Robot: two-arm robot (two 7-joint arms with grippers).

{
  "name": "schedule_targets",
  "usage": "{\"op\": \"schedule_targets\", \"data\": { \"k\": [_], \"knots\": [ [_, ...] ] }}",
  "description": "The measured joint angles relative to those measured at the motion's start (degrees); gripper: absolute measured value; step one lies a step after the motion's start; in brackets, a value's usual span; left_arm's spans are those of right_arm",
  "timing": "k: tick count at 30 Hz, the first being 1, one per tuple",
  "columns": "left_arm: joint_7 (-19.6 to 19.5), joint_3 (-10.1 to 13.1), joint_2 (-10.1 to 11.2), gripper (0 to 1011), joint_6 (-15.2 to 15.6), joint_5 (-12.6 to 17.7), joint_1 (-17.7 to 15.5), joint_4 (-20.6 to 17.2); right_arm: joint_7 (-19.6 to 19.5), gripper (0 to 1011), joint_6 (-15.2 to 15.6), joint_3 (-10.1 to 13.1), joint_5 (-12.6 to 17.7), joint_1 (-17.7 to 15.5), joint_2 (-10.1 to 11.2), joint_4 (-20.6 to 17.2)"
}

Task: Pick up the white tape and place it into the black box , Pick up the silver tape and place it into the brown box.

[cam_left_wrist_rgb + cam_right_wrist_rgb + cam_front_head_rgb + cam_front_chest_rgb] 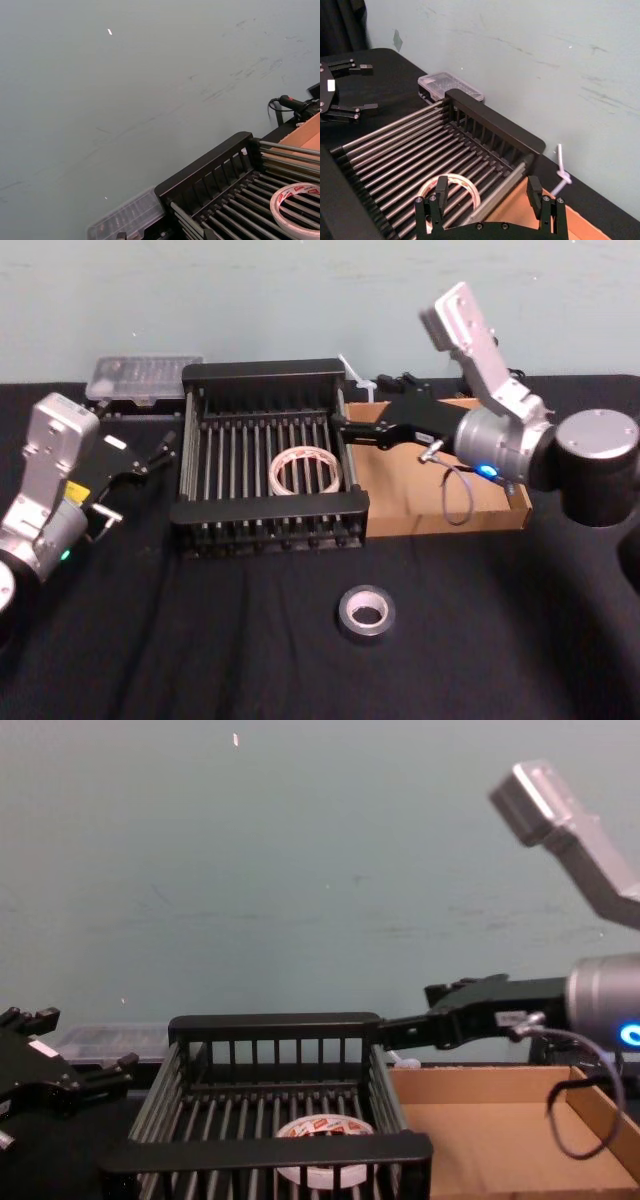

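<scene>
The white tape [305, 470] lies flat on the bars inside the black box [268, 510]; its red-marked core shows in the left wrist view [300, 200]. My right gripper [343, 426] hovers open over the box's right rim, nothing between its fingers [440, 189], the white tape [451, 186] just below them. The silver tape [365, 612] rests on the black table in front of the box. To the right of the black box sits the brown box [470, 515], under my right arm. My left gripper [160, 452] is parked open at the left.
A clear plastic case [140, 375] stands behind the black box at the back left. A white tie [358, 380] and a black cable [405, 382] lie by the wall behind the brown box. A grey cable loops from my right wrist [455, 495].
</scene>
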Motion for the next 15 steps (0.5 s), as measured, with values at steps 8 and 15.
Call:
{"op": "schedule_targets", "data": {
  "k": [8, 15],
  "knots": [
    [0.00, 0.00, 0.00, 1001, 0.00, 0.00, 0.00, 0.00, -0.09, 1000, 2.25, 2.28, 2.07, -4.85, 4.54, -7.95],
    [0.00, 0.00, 0.00, 1001, 0.00, 0.00, 0.00, 0.00, -0.10, 1000, 4.23, 4.00, 4.14, -9.75, 8.78, -13.83]
  ]
}}
